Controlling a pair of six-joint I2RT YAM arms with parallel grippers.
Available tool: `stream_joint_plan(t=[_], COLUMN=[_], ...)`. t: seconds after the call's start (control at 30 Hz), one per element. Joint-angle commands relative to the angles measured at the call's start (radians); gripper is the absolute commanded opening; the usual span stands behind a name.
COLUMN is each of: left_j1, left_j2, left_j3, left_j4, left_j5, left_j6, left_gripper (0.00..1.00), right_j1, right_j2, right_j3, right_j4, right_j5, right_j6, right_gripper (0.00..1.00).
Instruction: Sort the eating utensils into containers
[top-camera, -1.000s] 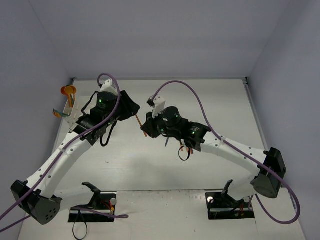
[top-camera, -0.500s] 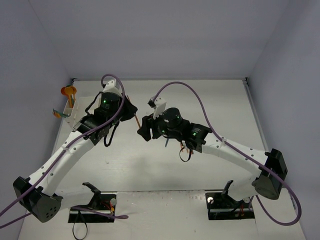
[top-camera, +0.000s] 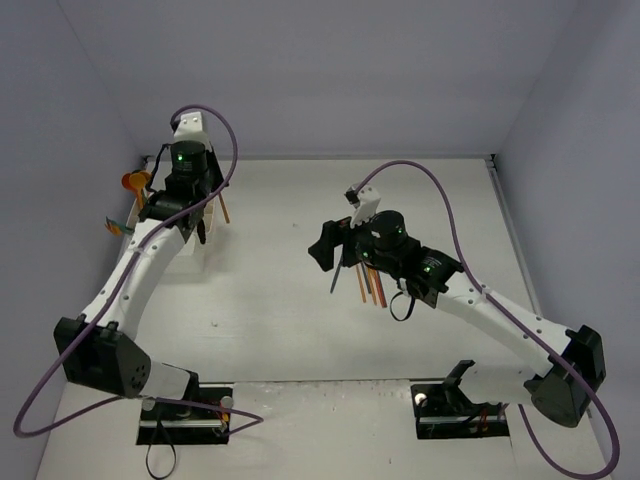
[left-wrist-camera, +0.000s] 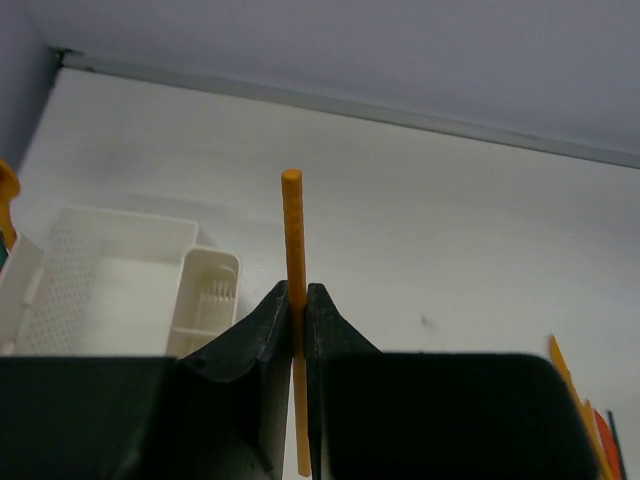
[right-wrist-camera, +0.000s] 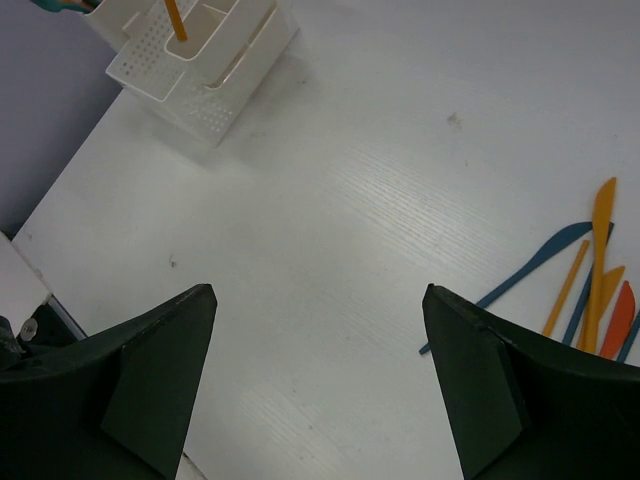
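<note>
My left gripper (left-wrist-camera: 297, 290) is shut on an orange stick (left-wrist-camera: 293, 235), which points forward past its fingertips. From above, that stick (top-camera: 224, 208) hangs just right of the white containers (top-camera: 143, 212) at the far left. In the left wrist view the containers (left-wrist-camera: 215, 256) lie to the left of the stick. My right gripper (right-wrist-camera: 318, 292) is open over bare table near the middle, with nothing between its fingers. Loose utensils (top-camera: 370, 285) lie beneath the right arm: blue sticks (right-wrist-camera: 530, 270), orange pieces (right-wrist-camera: 600, 250) and a red one (right-wrist-camera: 618, 320).
An orange spoon (top-camera: 135, 183) stands up out of the containers beside the left wall. In the right wrist view an orange stick end (right-wrist-camera: 176, 20) shows in front of the containers (right-wrist-camera: 215, 95). Purple cables arc over both arms. Walls close three sides.
One second ago both grippers met at mid-table around the orange stick. The left gripper shut on it and swung back-left to the containers. The right gripper opened and drew away right.
</note>
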Motion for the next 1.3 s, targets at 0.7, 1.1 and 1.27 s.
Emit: stream_joint_plan(t=[0.7, 1.1, 1.27], left_j1=[0.144, 0.146, 0.148], left_j2=[0.265, 0.285, 0.23], left_j3=[0.063, -0.023, -0.023], left_j4=[0.411, 0.416, 0.37], left_j5=[-0.018, -0.049, -0.082], left_j6=[0.246, 0.214, 0.213], left_gripper=[0.01, 0.2, 0.44], right_j1=[-0.057, -0.081, -0.117], right_j2=[-0.036, -0.018, 0.015], right_j3=[0.013, -0.007, -0.007], right_j4=[-0.062, -0.09, -0.127], right_j5=[0.031, 0.1, 0.132], right_j6=[-0.041, -0.02, -0.009], right_gripper=[0.85, 0.85, 0.84])
